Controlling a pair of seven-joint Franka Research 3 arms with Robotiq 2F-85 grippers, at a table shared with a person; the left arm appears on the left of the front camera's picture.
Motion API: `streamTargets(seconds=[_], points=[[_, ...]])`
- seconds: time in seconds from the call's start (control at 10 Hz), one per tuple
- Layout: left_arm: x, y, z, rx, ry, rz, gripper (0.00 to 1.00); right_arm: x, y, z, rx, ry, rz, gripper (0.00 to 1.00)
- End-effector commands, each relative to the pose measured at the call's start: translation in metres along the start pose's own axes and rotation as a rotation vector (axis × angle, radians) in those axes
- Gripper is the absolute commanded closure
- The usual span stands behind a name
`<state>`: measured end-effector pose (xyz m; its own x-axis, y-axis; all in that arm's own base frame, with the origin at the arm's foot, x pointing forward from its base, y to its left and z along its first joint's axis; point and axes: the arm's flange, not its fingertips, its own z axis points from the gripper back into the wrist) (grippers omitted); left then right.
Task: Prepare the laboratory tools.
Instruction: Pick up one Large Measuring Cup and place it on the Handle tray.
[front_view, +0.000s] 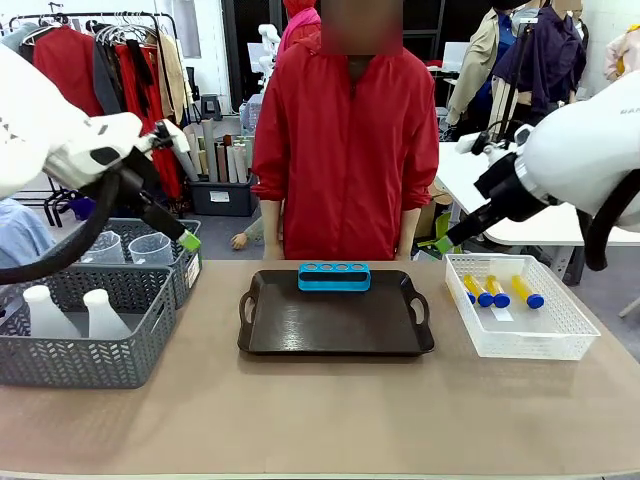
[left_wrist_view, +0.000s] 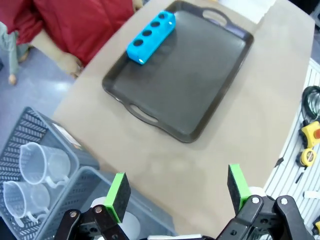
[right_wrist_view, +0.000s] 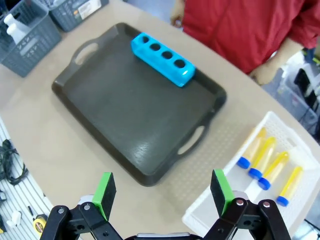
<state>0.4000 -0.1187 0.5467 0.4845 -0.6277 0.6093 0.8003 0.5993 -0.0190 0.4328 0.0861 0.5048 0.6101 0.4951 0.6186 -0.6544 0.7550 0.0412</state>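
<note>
Several orange-yellow tubes with blue caps (right_wrist_view: 270, 165) lie in a white mesh basket (right_wrist_view: 207, 212) at the table's right, and the tubes (front_view: 497, 291) also appear from the front. Clear handled beakers (left_wrist_view: 34, 165) (front_view: 130, 248) sit in a grey basket at the far left. Two white conical flasks (front_view: 70, 310) stand in the nearer grey basket (front_view: 90, 350). My left gripper (left_wrist_view: 177, 192) (front_view: 186, 238) hangs open above the grey baskets, holding nothing. My right gripper (right_wrist_view: 162, 192) (front_view: 445, 243) hangs open above the white basket's (front_view: 520, 340) near-left corner, also with nothing in it.
A dark brown handled tray (front_view: 335, 325) (left_wrist_view: 200, 75) (right_wrist_view: 125, 115) lies mid-table with a blue four-hole rack (front_view: 334, 276) (left_wrist_view: 150, 36) (right_wrist_view: 162, 59) on its far edge. A person in a red jacket (front_view: 345, 150) stands behind the table. Bare tabletop (front_view: 330, 410) stretches in front.
</note>
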Motion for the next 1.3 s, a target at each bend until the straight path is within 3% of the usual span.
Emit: streamTargets(seconds=[0.0, 0.4, 0.5, 0.8, 1.2], points=[[-0.004, 0.003, -0.001, -0.021, -0.038, -0.012, 0.0, 0.001, -0.008, -0.001, -0.023, -0.035, 0.018, 0.0], [0.0, 0.001, 0.003, 0.008, -0.006, -0.002, 0.0, 0.0, 0.0, 0.0, 0.0, 0.0, 0.0, 0.0], [0.01, 0.0, 0.014, -0.037, 0.003, -0.08, 0.0, 0.001, 0.0, 0.002, -0.019, 0.008, 0.008, 0.0], [0.033, -0.002, 0.049, -0.105, -0.026, -0.168, 0.0, 0.055, -0.003, 0.044, 0.019, -0.034, 0.086, 0.0], [0.039, 0.025, 0.09, -0.163, -0.115, -0.218, 0.0, 0.09, -0.034, 0.094, 0.064, -0.104, 0.109, 0.0]])
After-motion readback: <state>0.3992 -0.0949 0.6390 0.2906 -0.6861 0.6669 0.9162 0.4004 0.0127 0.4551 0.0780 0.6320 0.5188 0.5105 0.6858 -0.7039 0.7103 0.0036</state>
